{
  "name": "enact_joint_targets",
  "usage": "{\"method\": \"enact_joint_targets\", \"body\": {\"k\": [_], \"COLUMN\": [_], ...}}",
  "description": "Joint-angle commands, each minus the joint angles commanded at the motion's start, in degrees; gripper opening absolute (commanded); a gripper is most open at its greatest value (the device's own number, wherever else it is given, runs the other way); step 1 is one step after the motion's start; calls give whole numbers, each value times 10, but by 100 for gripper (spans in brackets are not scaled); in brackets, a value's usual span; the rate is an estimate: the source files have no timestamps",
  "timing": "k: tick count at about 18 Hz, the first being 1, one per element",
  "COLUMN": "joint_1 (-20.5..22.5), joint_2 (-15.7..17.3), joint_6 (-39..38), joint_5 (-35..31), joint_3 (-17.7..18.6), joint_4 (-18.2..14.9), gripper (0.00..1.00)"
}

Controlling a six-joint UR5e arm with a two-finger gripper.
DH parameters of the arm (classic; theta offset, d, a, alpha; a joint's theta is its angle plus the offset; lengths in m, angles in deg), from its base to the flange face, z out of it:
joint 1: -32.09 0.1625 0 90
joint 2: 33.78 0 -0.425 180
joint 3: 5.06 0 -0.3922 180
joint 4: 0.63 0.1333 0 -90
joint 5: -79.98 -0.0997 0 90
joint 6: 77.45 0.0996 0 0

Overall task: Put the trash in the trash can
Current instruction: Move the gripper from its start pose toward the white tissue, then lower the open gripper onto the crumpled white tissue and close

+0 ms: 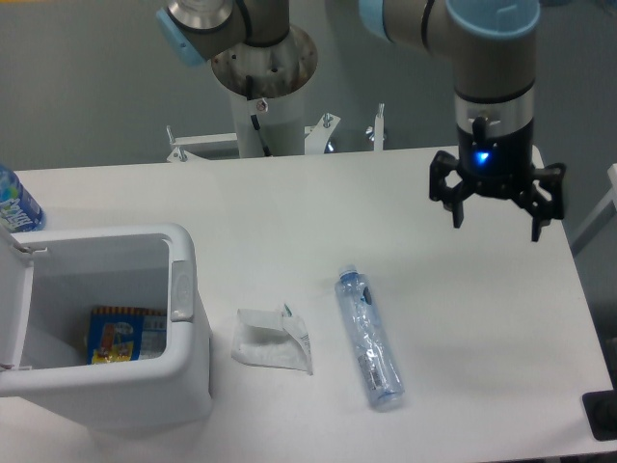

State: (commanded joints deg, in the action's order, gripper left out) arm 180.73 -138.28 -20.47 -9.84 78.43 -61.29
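A small flat white wrapper (pixel 273 341) with green marks lies on the table just right of the trash can. A long slim clear bottle (pixel 368 338) with a bluish cap lies right of it, cap toward the back. The white boxy trash can (pixel 183 318) stands at the front left with its lid open. My gripper (pixel 495 219) hangs open and empty above the right side of the table, well behind and right of the bottle.
A yellow-and-blue printed packet (pixel 116 336) lies inside the can. A bottle with a bright blue label (pixel 16 204) stands at the left edge. The arm's base column (pixel 265 96) rises behind the table. The table's right edge is close to the gripper.
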Motion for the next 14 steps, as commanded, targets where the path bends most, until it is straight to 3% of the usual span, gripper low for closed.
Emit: {"method": "enact_joint_targets", "body": {"k": [4, 10, 14], "joint_1": [-45, -103, -109], "joint_2": [-26, -56, -54], "joint_6": [-61, -90, -92], "joint_5": [1, 26, 80], "joint_3": [17, 41, 92], "joint_4": [38, 41, 45], "gripper": [100, 100, 100]}}
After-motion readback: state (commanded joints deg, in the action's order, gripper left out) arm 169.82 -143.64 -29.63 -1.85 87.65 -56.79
